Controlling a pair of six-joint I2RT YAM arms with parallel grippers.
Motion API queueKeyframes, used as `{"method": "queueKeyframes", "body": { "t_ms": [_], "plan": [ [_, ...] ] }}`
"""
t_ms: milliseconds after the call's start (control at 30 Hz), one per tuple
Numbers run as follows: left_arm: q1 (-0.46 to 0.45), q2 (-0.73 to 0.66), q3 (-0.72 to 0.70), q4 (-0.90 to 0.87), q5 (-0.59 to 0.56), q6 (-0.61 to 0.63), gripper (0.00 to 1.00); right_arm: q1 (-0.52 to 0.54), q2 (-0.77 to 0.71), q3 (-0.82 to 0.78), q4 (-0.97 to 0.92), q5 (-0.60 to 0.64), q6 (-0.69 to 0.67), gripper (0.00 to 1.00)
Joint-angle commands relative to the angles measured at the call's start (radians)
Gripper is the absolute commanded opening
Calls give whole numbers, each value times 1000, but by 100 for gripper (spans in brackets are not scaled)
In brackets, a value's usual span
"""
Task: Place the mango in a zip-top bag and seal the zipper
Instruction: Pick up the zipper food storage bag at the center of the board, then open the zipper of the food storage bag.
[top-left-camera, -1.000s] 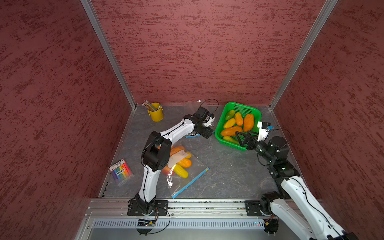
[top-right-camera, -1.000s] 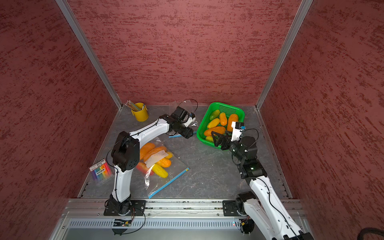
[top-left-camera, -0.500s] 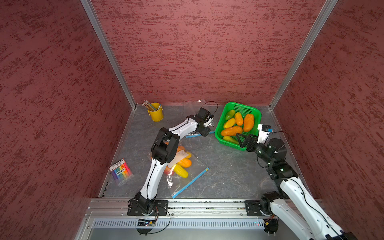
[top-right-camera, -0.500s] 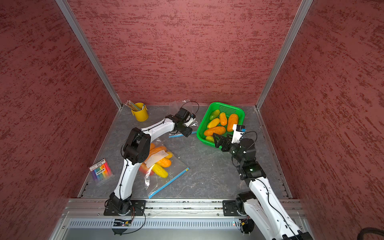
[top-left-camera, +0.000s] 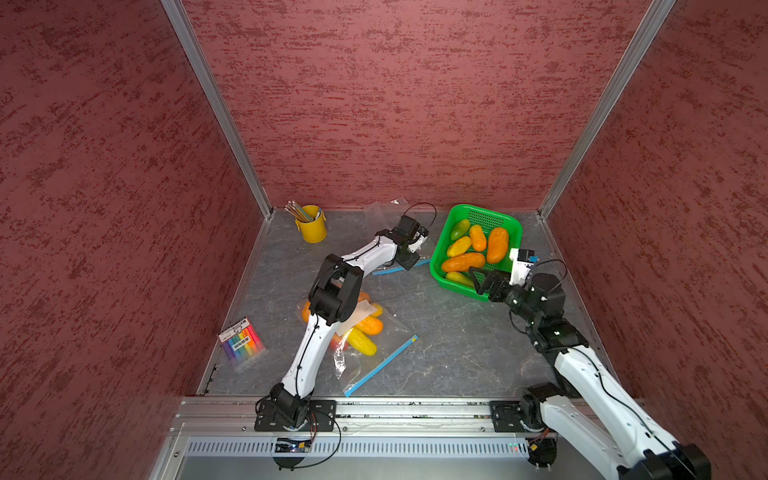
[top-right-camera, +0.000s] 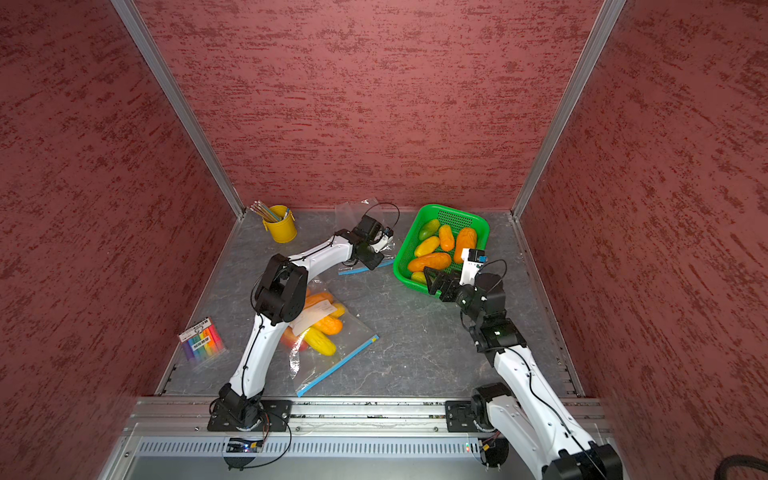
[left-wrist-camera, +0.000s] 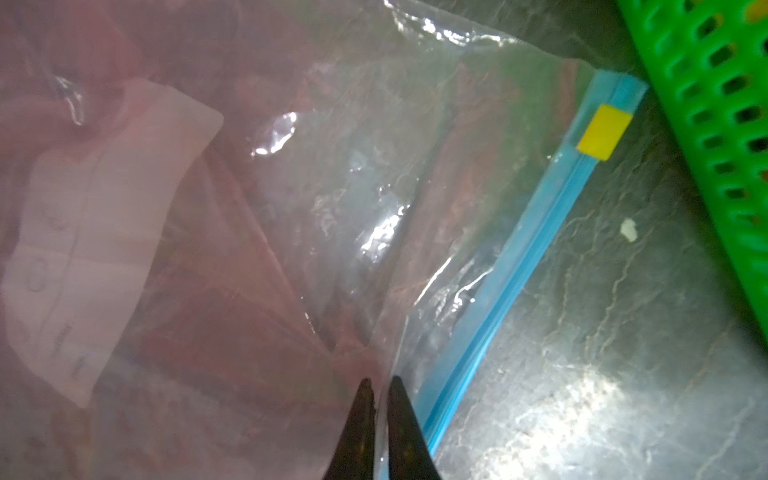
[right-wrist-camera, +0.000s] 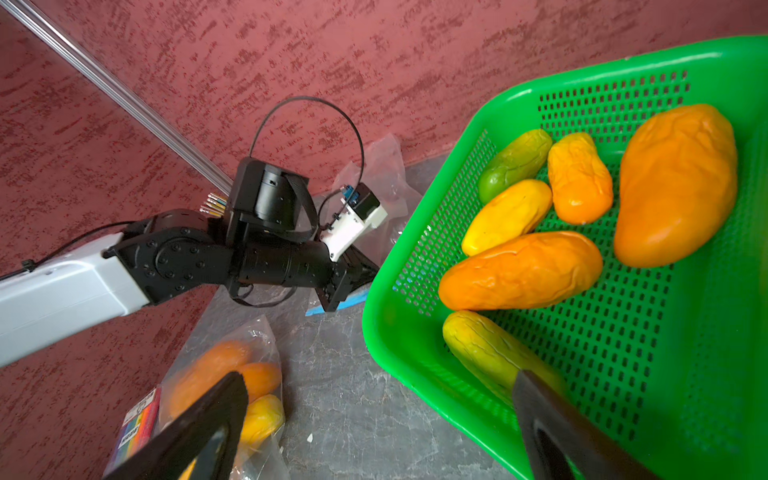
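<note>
Several mangoes lie in the green basket (top-left-camera: 490, 210) (right-wrist-camera: 623, 70) at the back right; a green-yellow mango is nearest the front, with a long orange mango just behind it. An empty zip-top bag (top-left-camera: 384, 212) (left-wrist-camera: 353, 187) lies left of the basket, its blue zipper strip (left-wrist-camera: 519, 257) carrying a yellow slider (left-wrist-camera: 602, 131). My left gripper (top-left-camera: 409, 261) (left-wrist-camera: 379, 384) is shut on the bag's clear film just beside the zipper. My right gripper (top-left-camera: 478, 278) (right-wrist-camera: 380, 376) stands open at the basket's near rim, over the green-yellow mango, holding nothing.
A second zip-top bag (top-left-camera: 365, 332) (top-right-camera: 328, 332) filled with mangoes lies mid-table under my left arm. A yellow cup of pencils (top-left-camera: 311, 224) stands at the back left. A pack of coloured markers (top-left-camera: 242, 340) lies by the left wall.
My left gripper has shut on the empty bag's film, and its elbow has swung towards the back. My right gripper has edged a little closer to the basket, still open.
</note>
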Motion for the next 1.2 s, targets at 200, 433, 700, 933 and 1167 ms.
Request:
{"method": "queueKeyframes", "body": {
  "t_ms": [200, 433, 700, 933, 1167],
  "plan": [
    [40, -67, 40, -23, 71, -57, 0, -5, 12, -14, 57, 1, 53, 99],
    [120, -311, -28, -49, 284, -310, 0, 4, 105, -61, 325, -170, 256, 88],
    [160, -602, -228, -6, 399, -552, 0, 158, 295, 75, 453, -151, 304, 84],
    [91, -749, -408, 88, 383, -654, 0, 260, 440, 236, 428, -95, 276, 84],
    [54, -822, -526, 164, 385, -712, 0, 262, 519, 299, 377, -115, 243, 75]
  ]
}}
